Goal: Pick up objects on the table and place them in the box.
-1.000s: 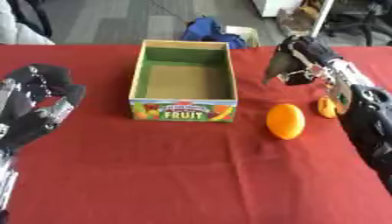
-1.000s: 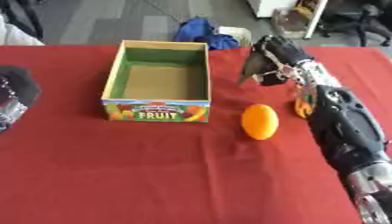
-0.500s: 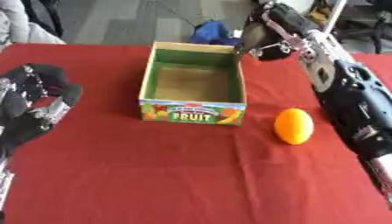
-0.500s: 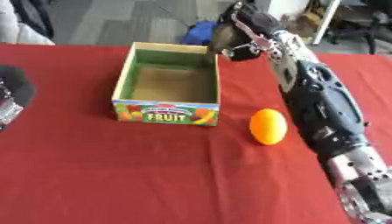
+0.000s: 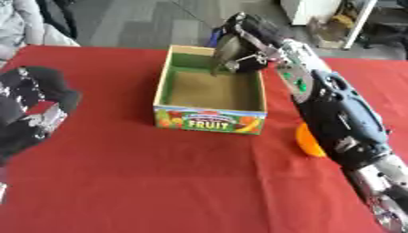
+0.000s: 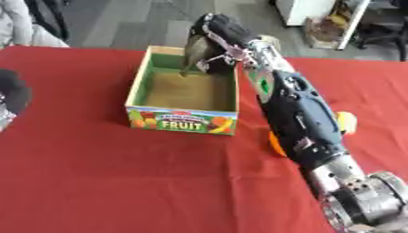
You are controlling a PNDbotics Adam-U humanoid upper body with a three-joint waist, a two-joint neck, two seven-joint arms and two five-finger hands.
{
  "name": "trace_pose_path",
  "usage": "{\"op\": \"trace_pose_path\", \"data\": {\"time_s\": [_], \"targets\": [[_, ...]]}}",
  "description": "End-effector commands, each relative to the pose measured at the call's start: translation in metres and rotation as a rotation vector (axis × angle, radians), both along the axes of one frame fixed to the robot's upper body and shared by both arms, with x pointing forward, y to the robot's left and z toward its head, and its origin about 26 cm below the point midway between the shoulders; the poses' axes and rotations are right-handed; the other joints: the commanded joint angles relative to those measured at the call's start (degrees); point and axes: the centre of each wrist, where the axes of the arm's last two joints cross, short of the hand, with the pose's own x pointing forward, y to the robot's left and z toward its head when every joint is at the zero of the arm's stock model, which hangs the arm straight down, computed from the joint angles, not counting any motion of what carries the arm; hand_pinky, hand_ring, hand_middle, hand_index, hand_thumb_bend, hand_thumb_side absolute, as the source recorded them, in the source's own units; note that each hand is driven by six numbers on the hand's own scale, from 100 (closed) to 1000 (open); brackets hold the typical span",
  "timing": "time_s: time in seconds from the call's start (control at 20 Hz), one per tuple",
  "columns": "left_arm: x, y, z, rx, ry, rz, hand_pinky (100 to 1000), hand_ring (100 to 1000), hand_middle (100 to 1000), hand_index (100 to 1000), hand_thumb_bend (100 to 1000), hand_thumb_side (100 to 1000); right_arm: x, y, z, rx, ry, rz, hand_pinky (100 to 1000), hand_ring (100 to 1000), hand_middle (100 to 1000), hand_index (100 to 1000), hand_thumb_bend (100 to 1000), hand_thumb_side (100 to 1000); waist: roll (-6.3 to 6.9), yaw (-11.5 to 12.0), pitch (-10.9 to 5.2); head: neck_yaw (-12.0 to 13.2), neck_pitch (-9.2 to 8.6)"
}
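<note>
Box (image 5: 211,119) is sitting near the middle of the red surface (image 5: 143,182), an open cardboard carton with green inner walls and a fruit label on the wall facing me, and I am seeing nothing lying on the part of its floor that shows.

I am reaching my right arm (image 6: 296,113) in from about 4 o'clock; it is stretching diagonally across the surface toward 12 o'clock. My right hand (image 5: 239,43) is hanging over the far right corner of the box, around 1 o'clock from the carton's centre, fingers curling downward around a dark, dull greenish object (image 6: 197,51) that is pointing down into the opening. I cannot make out what that object is.

My left hand (image 5: 32,109) is held up in the air at 9 o'clock, at the left edge, well apart from the box; I cannot tell how its fingers are set.

An orange fruit (image 5: 307,141) is lying on the surface at about 3 o'clock from the box, partly hidden behind my right forearm. A smaller yellow-orange thing (image 6: 346,122) is showing just past the arm on its far side.
</note>
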Motion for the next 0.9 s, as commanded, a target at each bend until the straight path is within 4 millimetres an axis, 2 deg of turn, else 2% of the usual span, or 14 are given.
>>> {"op": "trace_pose_path", "data": {"time_s": [0.05, 0.25, 0.45, 0.65, 0.9], "targets": [[-0.002, -0.002, 0.010, 0.003, -0.033, -0.019, 619, 627, 551, 670, 544, 360, 0.001, 0.006, 0.001, -0.054, 0.002, 0.003, 645, 637, 424, 556, 100, 100, 0.27, 0.25, -0.79, -0.48, -0.64], [-0.002, -0.003, 0.009, 0.002, -0.032, -0.020, 619, 627, 551, 669, 545, 361, 0.002, 0.007, -0.018, -0.133, 0.057, -0.006, 664, 665, 475, 617, 153, 101, 0.10, 0.40, -0.68, -0.50, -0.59], [-0.002, -0.003, 0.009, 0.004, -0.030, -0.020, 619, 626, 550, 669, 547, 362, 0.003, 0.003, -0.027, -0.213, 0.100, -0.019, 693, 707, 539, 704, 313, 120, 0.00, 0.43, -0.61, -0.36, -0.60], [-0.002, -0.003, 0.008, 0.004, -0.028, -0.019, 619, 626, 550, 669, 547, 362, 0.004, -0.002, -0.020, -0.263, 0.116, -0.025, 744, 824, 660, 818, 437, 232, -0.12, 0.22, -0.65, -0.24, -0.60], [-0.001, -0.001, 0.007, 0.006, -0.023, -0.013, 618, 626, 549, 669, 549, 362, 0.004, -0.011, -0.003, -0.281, 0.101, -0.019, 822, 931, 794, 897, 459, 357, -0.28, -0.16, -0.82, 0.10, -0.68]]}}
